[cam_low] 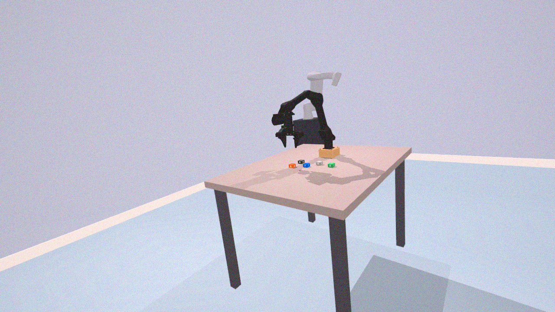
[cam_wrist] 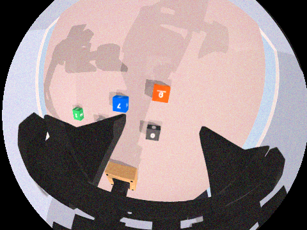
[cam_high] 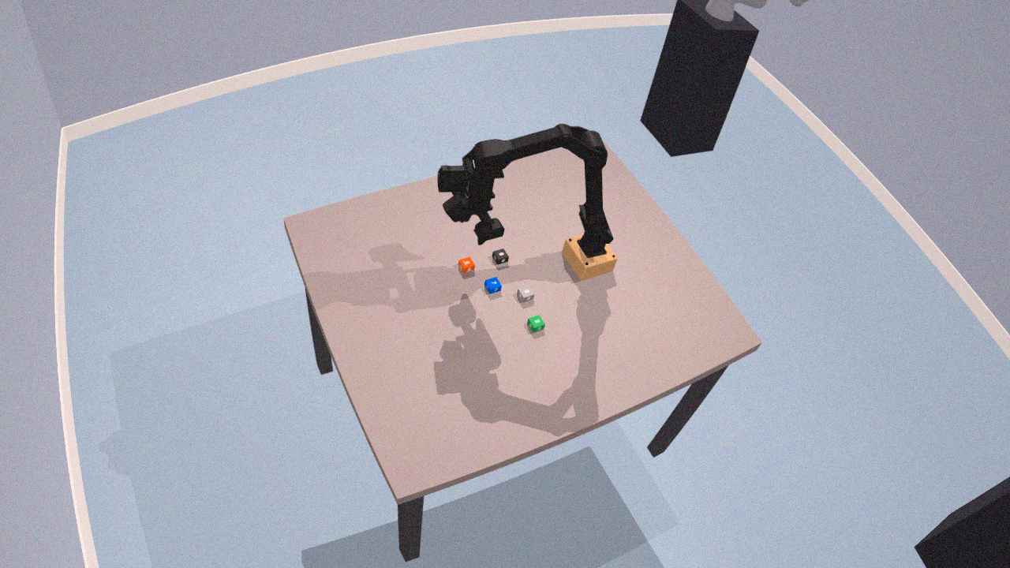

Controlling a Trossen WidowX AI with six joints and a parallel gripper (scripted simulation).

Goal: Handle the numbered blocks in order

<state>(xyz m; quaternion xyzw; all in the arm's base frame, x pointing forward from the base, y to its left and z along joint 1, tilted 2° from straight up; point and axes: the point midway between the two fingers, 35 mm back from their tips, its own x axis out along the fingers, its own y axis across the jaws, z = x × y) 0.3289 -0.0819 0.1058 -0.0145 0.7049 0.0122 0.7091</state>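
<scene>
My gripper is open and empty, high above the table, pointing down. In the wrist view the black block, showing 0, appears between the fingertips, far below. The orange block shows a 6 or 9 with a bar; I cannot tell which. The blue block shows 7. The green block has a small, unclear digit. The white block is hidden in the wrist view; its digit is unreadable.
All blocks stand apart on the table. The arm's wooden base stands beyond the white and black blocks. A dark pedestal is behind the table, off its top.
</scene>
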